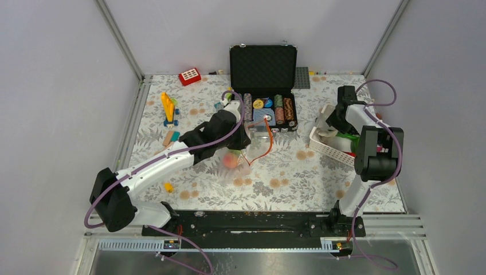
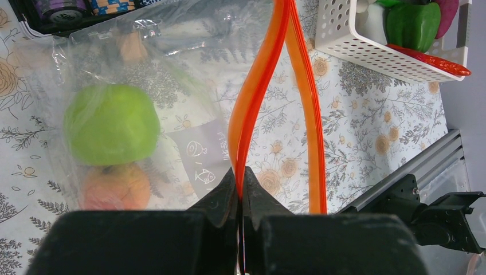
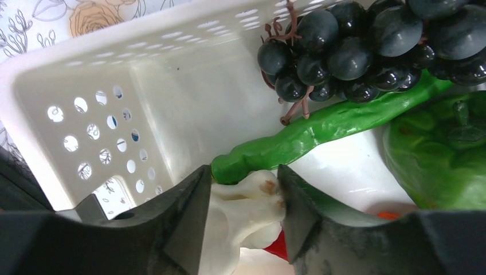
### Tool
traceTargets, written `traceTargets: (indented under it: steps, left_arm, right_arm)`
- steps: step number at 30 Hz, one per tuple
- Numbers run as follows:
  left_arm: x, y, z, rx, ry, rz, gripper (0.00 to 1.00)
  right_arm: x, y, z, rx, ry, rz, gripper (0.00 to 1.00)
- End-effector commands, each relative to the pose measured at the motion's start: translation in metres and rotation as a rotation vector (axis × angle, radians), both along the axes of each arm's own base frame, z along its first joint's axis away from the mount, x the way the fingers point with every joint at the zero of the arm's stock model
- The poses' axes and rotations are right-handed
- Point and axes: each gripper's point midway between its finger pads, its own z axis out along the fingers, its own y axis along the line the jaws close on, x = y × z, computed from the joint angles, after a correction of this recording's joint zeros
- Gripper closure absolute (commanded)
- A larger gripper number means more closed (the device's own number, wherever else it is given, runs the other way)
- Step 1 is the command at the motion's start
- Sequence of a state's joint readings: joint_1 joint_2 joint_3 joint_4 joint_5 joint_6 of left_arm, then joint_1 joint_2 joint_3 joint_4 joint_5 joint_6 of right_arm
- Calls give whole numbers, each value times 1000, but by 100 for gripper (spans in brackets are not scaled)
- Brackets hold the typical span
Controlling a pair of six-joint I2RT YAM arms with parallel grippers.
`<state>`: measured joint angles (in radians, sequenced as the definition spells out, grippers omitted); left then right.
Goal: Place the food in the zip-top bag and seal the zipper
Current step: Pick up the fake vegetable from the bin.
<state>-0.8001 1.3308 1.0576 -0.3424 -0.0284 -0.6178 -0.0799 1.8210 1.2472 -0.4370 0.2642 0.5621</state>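
Mia: Where is the zip-top bag (image 2: 172, 46)?

Ben: It is in the middle of the counter (image 2: 367, 114), just in front of the black case (image 1: 263, 86) with the chips. A round green fruit (image 2: 110, 124) is inside it. An orange fruit (image 2: 114, 186) is in there too, touching the green one.

Mia: What is the left claw (image 2: 239, 172) doing?

Ben: It is pressed tight on the zipper (image 2: 261, 86). It pinches one orange strip. The other strip bends away beside it, so the mouth of the bag gapes.

Mia: And the right claw (image 3: 243, 177)?

Ben: It is down in the white basket (image 3: 86, 74), at the right side of the counter. Its two fingers are on each side of a white food piece (image 3: 240, 209) and squeeze it.

Mia: What else is in the basket?

Ben: Dark grapes (image 3: 355, 46) at the back. A long green pepper (image 3: 304, 134) lies under them, and its tip touches the white piece. A fat green pepper (image 3: 441, 154) sits on the right. A bit of red peeks out under the white piece, but I cannot tell what it is.
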Motion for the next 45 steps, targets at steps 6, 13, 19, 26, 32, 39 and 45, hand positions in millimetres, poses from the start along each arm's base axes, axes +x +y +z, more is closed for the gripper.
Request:
traceTargets:
  steps: [6, 13, 19, 26, 32, 39, 45]
  left_arm:
    - [5, -5, 14, -44, -45, -13, 100]
    - [5, -4, 14, -43, -47, -7, 100]
    - [4, -3, 17, -48, -52, -5, 100]
    - [5, -3, 19, -54, -55, 2, 100]
    - [6, -5, 19, -60, -56, -3, 100]
    - [6, -7, 18, -66, -52, -11, 100]
    - [6, -9, 15, -59, -43, -16, 100]
  right_arm:
    - [6, -8, 8, 23, -16, -44, 70]
    - [2, -9, 16, 13, -25, -32, 92]
    - [-17, -19, 55, -56, -99, -42, 97]
    - [-48, -28, 120, -156, -262, -37, 98]
    - [-67, -4, 165, -89, -463, 56, 99]
    - [-74, 121, 220, 327, -783, 567, 100]
    - [-100, 217, 246, 437, -847, 909, 100]
